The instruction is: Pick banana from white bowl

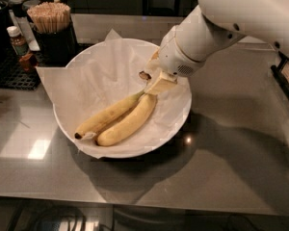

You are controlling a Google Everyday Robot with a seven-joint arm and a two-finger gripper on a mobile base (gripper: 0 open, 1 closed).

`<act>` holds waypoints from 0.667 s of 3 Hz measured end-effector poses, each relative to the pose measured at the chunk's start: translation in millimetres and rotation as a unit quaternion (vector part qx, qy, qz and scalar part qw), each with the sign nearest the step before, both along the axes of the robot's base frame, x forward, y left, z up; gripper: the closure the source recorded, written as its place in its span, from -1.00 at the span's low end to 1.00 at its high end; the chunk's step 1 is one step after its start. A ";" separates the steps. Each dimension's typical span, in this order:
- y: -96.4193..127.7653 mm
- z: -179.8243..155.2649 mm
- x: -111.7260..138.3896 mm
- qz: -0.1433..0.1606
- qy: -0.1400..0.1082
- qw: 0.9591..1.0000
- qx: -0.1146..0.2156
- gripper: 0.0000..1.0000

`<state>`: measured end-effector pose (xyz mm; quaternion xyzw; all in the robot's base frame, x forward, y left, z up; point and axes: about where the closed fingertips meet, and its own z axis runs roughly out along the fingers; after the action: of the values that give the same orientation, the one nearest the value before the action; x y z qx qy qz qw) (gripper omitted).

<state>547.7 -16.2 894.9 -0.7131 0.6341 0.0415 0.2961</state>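
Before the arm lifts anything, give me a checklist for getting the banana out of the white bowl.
1. Target present: two bananas lie side by side in the white bowl. Ok.
2. Gripper placement: the gripper sits at the bananas' stem end, over the bowl's right side. Ok.
3. Firm hold on a banana: cannot tell.
4. One banana free to come out alone: the two meet at the stem and look joined. Not ok.
5. Paper free of the gripper: it lines the bowl under the fruit right up to the gripper. Cannot tell.
6. Neighbours apart: the stick holder and bottle stand back left, apart from the bowl. Ok.
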 end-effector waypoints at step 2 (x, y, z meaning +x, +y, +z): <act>-4.6 -11.0 -4.0 -0.010 0.015 1.000 0.001 -0.17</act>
<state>543.6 -20.8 883.9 -0.7056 0.6455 0.0499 0.2881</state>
